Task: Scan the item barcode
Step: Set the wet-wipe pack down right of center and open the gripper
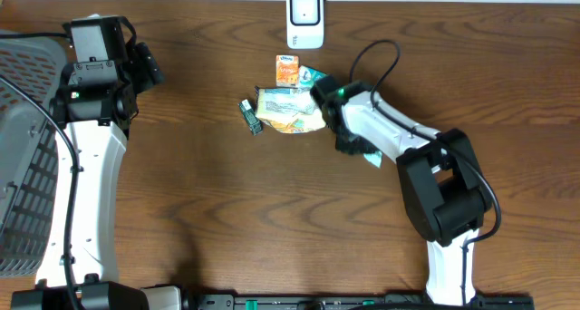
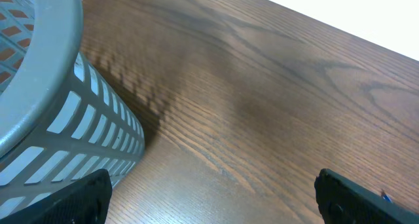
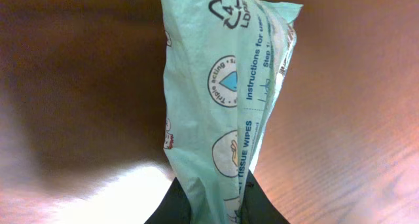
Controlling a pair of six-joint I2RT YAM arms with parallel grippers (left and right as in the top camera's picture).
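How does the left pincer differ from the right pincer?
The left pincer gapes open and empty; the right pincer is shut on the teal wipes pack. The left pincer sits beside the grey basket; the right pincer is by the snack bag. Both are black.

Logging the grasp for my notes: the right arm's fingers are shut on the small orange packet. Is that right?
Not quite. The right fingers are shut on the green wet tissue wipes pack, not on the orange packet. The right wrist view shows the printed green pack pinched between them.
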